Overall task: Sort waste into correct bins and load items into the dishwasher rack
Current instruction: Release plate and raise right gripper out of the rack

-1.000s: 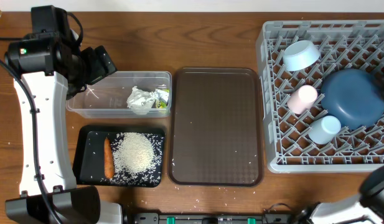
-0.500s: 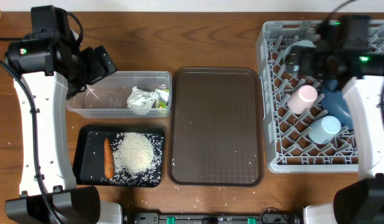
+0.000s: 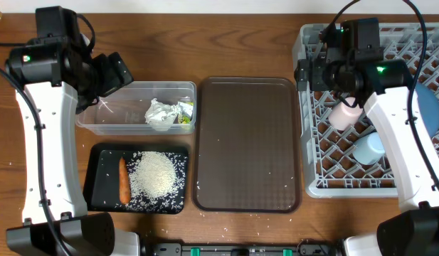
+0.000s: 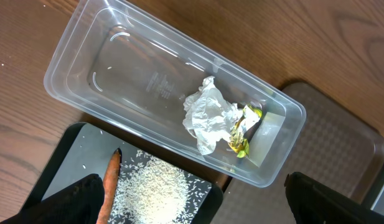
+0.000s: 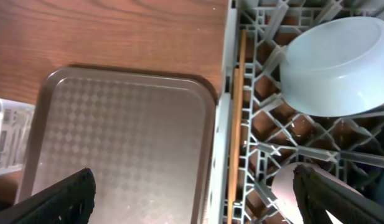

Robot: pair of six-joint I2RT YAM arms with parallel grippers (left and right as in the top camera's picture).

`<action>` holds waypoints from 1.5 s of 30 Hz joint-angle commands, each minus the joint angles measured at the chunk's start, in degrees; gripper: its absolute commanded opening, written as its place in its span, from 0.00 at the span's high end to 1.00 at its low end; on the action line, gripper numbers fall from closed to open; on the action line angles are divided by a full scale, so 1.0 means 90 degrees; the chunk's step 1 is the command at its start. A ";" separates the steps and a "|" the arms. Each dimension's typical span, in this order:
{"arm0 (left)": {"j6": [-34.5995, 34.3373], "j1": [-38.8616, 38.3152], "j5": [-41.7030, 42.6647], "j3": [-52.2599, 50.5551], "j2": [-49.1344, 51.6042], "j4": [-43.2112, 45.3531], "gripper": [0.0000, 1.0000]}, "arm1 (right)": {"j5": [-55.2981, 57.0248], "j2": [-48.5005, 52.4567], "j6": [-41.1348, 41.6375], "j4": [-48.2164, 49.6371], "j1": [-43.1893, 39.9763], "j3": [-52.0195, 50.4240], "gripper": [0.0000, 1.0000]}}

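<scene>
Wrapper [image 4: 210, 118] in clear tub [image 4: 117, 68] lies beyond the wide, empty left jaws; right jaws gape over the rack [image 5: 224, 143].

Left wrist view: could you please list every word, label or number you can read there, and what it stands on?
Tub: embossed lines on its floor, too faint and small to read.
Wrapper: green and yellow print, no legible words.
Nothing else there carries text.
</scene>
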 commanded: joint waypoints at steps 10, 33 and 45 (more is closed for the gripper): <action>0.0112 0.0027 -0.0080 0.0061 0.0005 -0.0022 0.05 | 0.0095 -0.0308 -0.0039 -0.0019 0.0024 0.0046 0.01; 0.0112 0.0027 -0.0080 0.0061 0.0005 -0.0022 0.05 | 0.0678 -0.6666 -0.0155 -0.0017 0.0063 0.0046 0.01; 0.0112 0.0027 -0.0083 0.0061 0.0005 -0.0022 0.05 | 0.0663 -0.8612 -0.0182 -0.1246 -0.0221 -0.0729 0.01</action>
